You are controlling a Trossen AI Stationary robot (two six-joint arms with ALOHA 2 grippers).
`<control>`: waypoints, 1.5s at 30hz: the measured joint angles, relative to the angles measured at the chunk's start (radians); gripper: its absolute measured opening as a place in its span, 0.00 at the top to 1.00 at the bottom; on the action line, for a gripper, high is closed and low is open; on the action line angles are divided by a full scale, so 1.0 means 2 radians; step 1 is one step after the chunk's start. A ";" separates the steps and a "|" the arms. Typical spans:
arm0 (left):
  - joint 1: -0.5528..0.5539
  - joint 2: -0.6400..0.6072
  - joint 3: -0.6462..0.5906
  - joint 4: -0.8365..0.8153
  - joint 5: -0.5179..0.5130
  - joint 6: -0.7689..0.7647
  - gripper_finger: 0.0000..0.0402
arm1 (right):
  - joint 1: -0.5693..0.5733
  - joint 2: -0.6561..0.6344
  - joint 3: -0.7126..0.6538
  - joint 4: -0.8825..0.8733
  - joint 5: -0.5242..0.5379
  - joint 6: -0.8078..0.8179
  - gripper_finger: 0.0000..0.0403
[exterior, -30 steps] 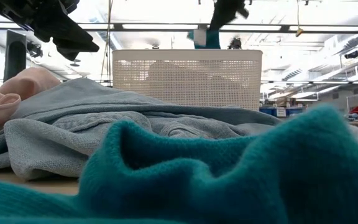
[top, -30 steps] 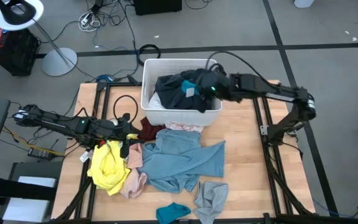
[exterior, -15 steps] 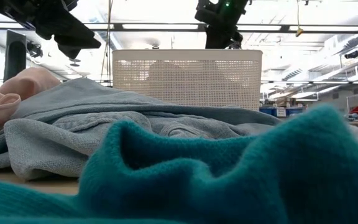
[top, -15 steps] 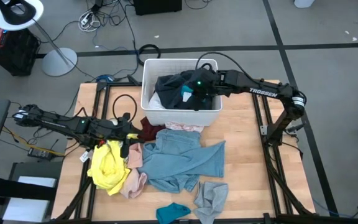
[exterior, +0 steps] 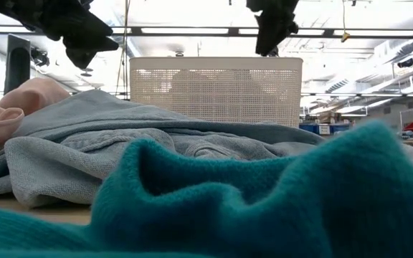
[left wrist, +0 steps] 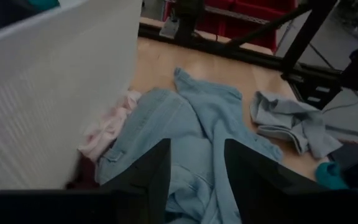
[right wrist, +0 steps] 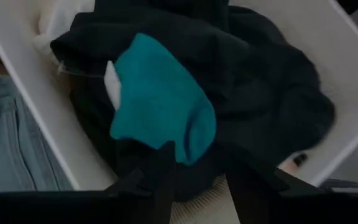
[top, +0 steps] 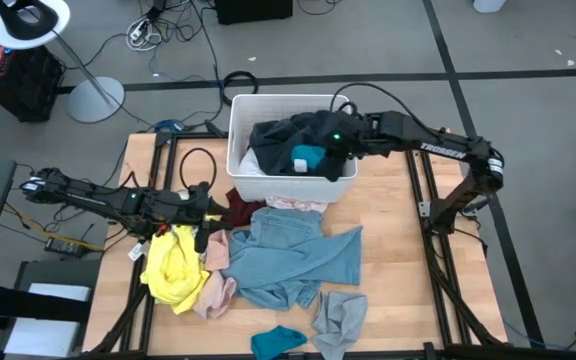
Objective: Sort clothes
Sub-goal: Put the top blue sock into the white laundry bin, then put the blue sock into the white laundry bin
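Observation:
A white bin (top: 238, 140) at the table's far side holds dark clothes (right wrist: 260, 81). A teal garment (right wrist: 160, 112) lies on top of them. My right gripper (right wrist: 197, 163) hangs open just above the bin (top: 340, 140), over the teal garment's edge, with nothing between its fingers. My left gripper (left wrist: 196, 152) stands open above the table's left part (top: 206, 215), over a light blue denim garment (top: 293, 255). A yellow garment (top: 173, 265), a pink one (top: 218, 290) and a maroon one (top: 240, 208) lie around it on the table.
A grey garment (top: 340, 318) and a second teal one (top: 276, 340) lie near the table's front edge; that teal one fills the low view's foreground (exterior: 264, 201). Pale pink cloth (top: 293, 205) lies against the bin's near wall. Bare wood (top: 408, 260) shows at the table's right.
My right gripper, which was shut on the teal garment above the bin, has swung toward the table's left over the bin and back, tipped further down and opened. The teal garment has dropped onto the dark clothes in the bin.

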 joint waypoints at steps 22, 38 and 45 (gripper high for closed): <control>-0.105 0.184 0.093 -0.001 -0.016 -0.040 0.61 | 0.178 -0.291 -0.327 0.019 0.069 0.282 0.67; -0.229 0.405 0.273 -0.102 -0.083 -0.196 0.61 | 0.392 -0.291 -0.501 0.219 0.152 0.447 0.68; -0.273 0.497 0.329 -0.115 -0.081 -0.297 0.61 | 0.457 -0.248 -0.501 0.289 0.183 0.449 0.69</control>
